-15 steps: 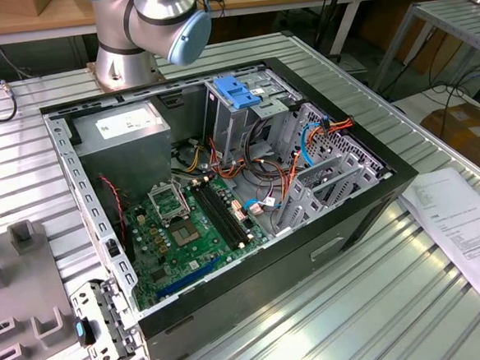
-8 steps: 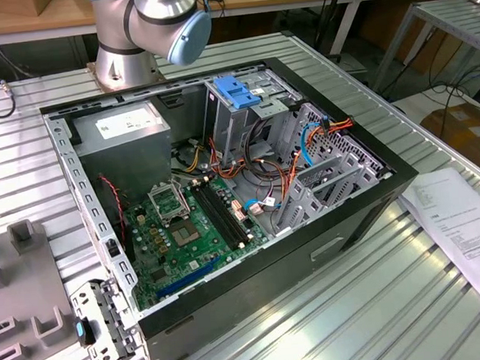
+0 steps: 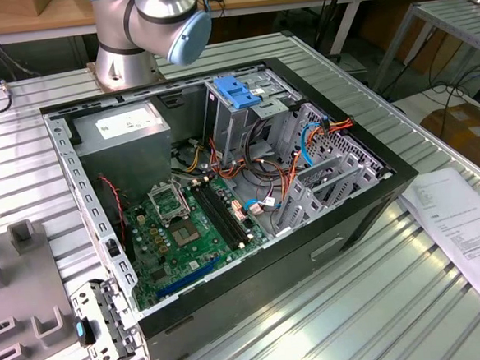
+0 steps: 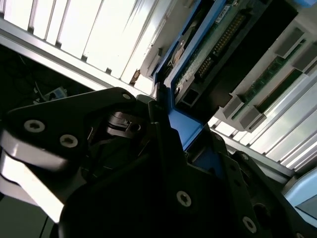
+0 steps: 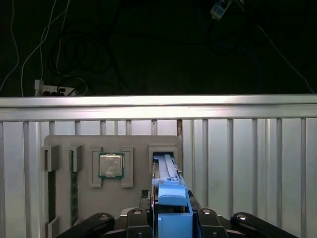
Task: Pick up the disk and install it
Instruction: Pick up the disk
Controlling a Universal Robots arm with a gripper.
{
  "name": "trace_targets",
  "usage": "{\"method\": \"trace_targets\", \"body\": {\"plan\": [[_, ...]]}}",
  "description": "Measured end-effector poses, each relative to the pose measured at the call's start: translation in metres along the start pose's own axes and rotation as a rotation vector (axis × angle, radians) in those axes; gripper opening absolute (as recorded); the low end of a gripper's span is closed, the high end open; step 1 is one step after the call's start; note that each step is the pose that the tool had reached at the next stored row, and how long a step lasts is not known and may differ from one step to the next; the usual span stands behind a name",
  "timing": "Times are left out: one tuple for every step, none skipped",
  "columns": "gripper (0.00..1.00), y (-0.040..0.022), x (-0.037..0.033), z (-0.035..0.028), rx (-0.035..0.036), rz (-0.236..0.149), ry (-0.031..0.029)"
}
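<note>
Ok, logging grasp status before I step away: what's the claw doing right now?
Claw: closed on the disk, gripping its blue carrier rail; the disk is held in the air above the grey fixture.

We're in a robotics lab: an opened computer case (image 3: pixel 256 290) on a ribbed aluminium table (image 3: pixel 357 320), workbenches (image 3: pixel 23 29) at twelve o'clock.

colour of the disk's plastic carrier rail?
Bright blue carrier rail on the grey disk; clearest in first wrist view.

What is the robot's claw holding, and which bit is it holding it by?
The gripper holds the disk, with its jaws closed on the bright blue carrier rail along the disk's edge.
</note>
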State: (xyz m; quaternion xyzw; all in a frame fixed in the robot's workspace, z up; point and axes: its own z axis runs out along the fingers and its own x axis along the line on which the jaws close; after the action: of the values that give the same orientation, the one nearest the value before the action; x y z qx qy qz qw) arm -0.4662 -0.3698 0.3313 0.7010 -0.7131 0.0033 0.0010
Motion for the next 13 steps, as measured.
{"method": "trace_targets", "body": {"plan": [[0.37,0.0000,0.0001,-0.0045,0.0001,0.000,0.0000],[0.37,0.0000,0.0001,-0.0069,0.0000,0.000,0.0000],[0.37,0.0000,0.0001,-0.0094,-0.0001,0.000,0.0000],[0.37,-0.0001,0.0001,-0.0129,0.0000,0.000,0.0000],[0.37,-0.0001,0.0001,-0.0150,0.0001,0.000,0.0000],[0.37,-0.0001,0.0001,-0.0184,0.0000,0.000,0.0000],[0.37,-0.0001,0.0001,-0.0211,0.0000,0.000,0.0000],[0.37,-0.0001,0.0002,-0.0249,-0.0001,0.000,0.0000],[0.37,-0.0001,0.0002,-0.0276,0.0000,0.000,0.0001],[0.37,-0.0001,0.0002,-0.0299,0.0000,0.000,0.0000],[0.37,-0.0001,0.0002,-0.0337,0.0000,0.000,0.0000],[0.37,-0.0001,0.0002,-0.0368,0.0000,0.000,0.0000],[0.37,-0.0001,0.0003,-0.0389,0.0000,0.000,0.0000]]}}
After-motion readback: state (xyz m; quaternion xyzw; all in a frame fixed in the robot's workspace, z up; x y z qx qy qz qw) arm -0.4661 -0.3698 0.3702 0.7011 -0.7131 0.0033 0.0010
